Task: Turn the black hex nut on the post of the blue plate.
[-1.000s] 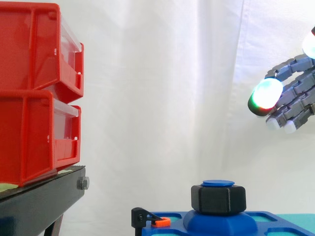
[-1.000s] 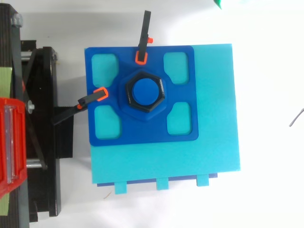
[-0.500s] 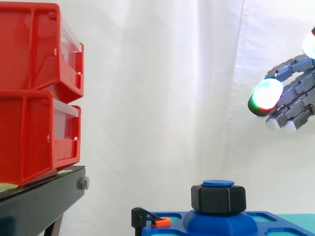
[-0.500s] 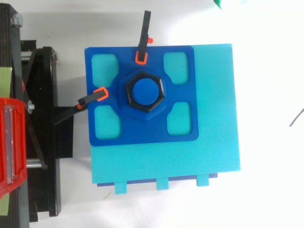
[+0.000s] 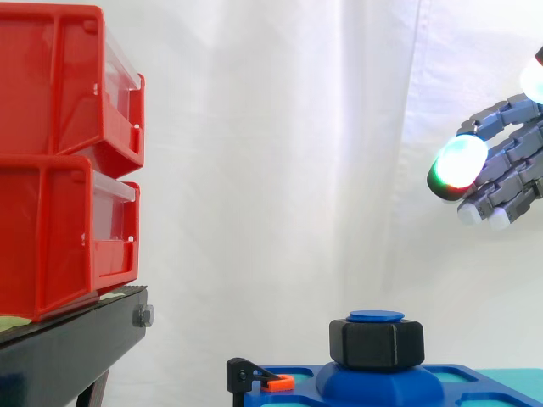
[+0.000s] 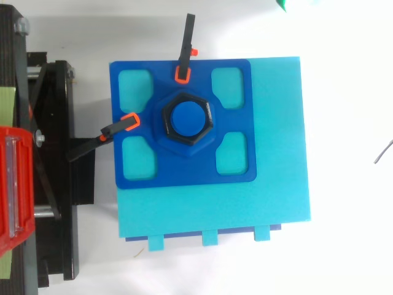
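Observation:
The black hex nut (image 6: 186, 123) sits on the round blue post (image 6: 188, 118) at the middle of the blue plate (image 6: 184, 173). In the side view the nut (image 5: 376, 343) rests on the plate's raised hub, with the post's cap just above it. My hand (image 5: 509, 161) hangs high at the right edge, well above and to the right of the nut. Its fingers are relaxed and spread, the glowing fingertips (image 5: 458, 163) point left, and it holds nothing.
Two black clamps with orange tips (image 6: 184, 49) (image 6: 104, 135) pin the plate to a cyan base (image 6: 276, 153). Stacked red bins (image 5: 59, 161) stand on a black stand (image 5: 68, 352) to the left. A white curtain hangs behind.

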Robot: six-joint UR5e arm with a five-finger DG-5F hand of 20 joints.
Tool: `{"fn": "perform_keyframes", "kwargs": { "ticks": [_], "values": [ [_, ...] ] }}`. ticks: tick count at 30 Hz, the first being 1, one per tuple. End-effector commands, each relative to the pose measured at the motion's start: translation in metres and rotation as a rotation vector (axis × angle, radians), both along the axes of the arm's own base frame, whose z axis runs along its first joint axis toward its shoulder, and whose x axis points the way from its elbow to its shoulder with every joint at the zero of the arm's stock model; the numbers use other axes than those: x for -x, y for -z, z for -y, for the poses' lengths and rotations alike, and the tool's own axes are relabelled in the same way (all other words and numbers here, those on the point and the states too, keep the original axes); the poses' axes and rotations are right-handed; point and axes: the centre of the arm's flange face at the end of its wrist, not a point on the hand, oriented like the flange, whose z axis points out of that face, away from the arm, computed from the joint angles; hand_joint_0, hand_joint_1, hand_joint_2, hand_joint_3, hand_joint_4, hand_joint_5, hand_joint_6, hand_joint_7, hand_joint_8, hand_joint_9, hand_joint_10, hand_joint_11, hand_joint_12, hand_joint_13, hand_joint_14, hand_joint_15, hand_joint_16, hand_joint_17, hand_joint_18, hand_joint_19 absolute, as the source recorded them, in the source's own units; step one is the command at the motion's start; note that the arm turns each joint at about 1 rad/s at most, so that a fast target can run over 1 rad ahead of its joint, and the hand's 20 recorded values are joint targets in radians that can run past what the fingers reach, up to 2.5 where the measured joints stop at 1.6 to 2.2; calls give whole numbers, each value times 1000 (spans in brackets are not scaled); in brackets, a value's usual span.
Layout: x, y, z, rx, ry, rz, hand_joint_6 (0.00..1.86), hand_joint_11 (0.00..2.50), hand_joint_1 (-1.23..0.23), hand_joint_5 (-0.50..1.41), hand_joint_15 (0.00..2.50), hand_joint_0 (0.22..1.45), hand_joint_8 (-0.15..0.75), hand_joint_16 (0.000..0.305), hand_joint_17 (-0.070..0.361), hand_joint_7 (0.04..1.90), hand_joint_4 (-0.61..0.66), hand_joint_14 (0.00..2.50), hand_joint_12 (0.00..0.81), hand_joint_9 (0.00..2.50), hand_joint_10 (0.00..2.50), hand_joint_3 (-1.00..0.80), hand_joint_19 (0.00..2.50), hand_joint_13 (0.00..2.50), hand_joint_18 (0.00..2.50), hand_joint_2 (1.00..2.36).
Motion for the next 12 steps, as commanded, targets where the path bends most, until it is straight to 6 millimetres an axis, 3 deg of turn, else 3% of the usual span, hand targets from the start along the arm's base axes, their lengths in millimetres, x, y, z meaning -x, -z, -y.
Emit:
{"fn": "perform_keyframes", "kwargs": {
  "ticks": [1, 12],
  "values": [
    [0, -1, -1, 1, -1, 1, 502, 0, -549, -243, 91, 495, 241, 47, 106, 742, 170, 3, 352, 321, 0, -500, 280, 352, 336, 1000],
    [0, 0, -1, 0, -1, 0, 502, 0, -550, -243, 91, 495, 240, 47, 106, 742, 170, 3, 351, 320, 0, -500, 279, 353, 337, 1000]
  ]
}}
